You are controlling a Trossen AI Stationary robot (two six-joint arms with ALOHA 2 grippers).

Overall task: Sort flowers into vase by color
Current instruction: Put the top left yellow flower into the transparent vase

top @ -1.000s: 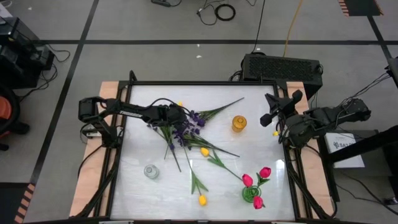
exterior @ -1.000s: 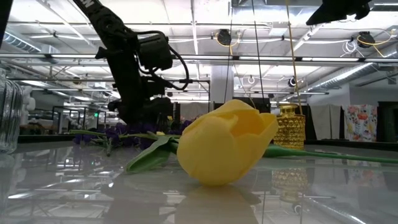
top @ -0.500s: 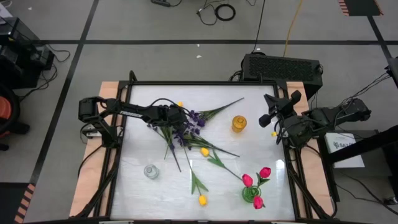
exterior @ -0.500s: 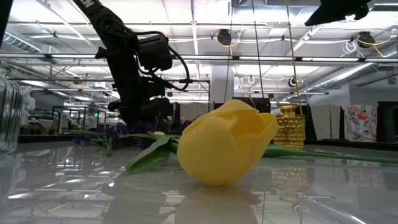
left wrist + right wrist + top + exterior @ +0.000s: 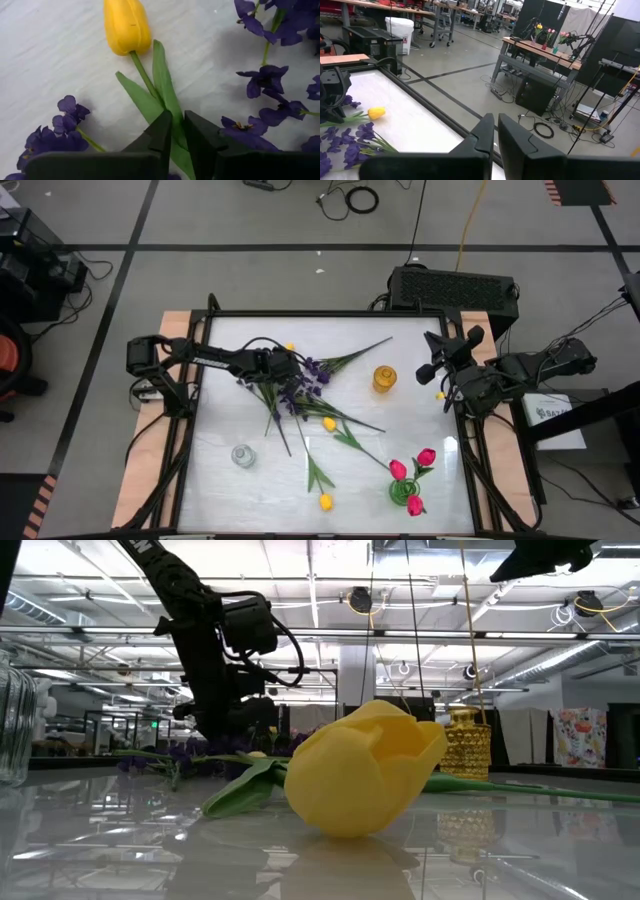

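Observation:
My left gripper [image 5: 178,122] is down on the table at the far left [image 5: 283,362], shut on a yellow tulip [image 5: 126,25] that lies among purple sprigs [image 5: 303,383]. Two more yellow tulips [image 5: 329,423] [image 5: 325,501] lie on the table on their sides; the nearer one fills the low view [image 5: 365,770]. Pink-red tulips [image 5: 412,465] stand in a green vase [image 5: 403,492] at the near right. My right gripper [image 5: 495,122] is shut on nothing, raised at the table's right edge [image 5: 430,360]. My left gripper pinches the yellow tulip's stem and its green leaves [image 5: 175,131] between its two fingers, some way below the blossom. The fingers [image 5: 159,132] come slanting down from the table's left and lie across the stem. Tulip and leaves lie flat on the table.
A yellow glass vase [image 5: 384,378] stands right of the middle, also in the low view [image 5: 462,745]. A clear glass vase [image 5: 241,455] stands at the near left. Green stems [image 5: 355,355] run from the purple pile toward the far side. A black box [image 5: 455,285] sits behind the table.

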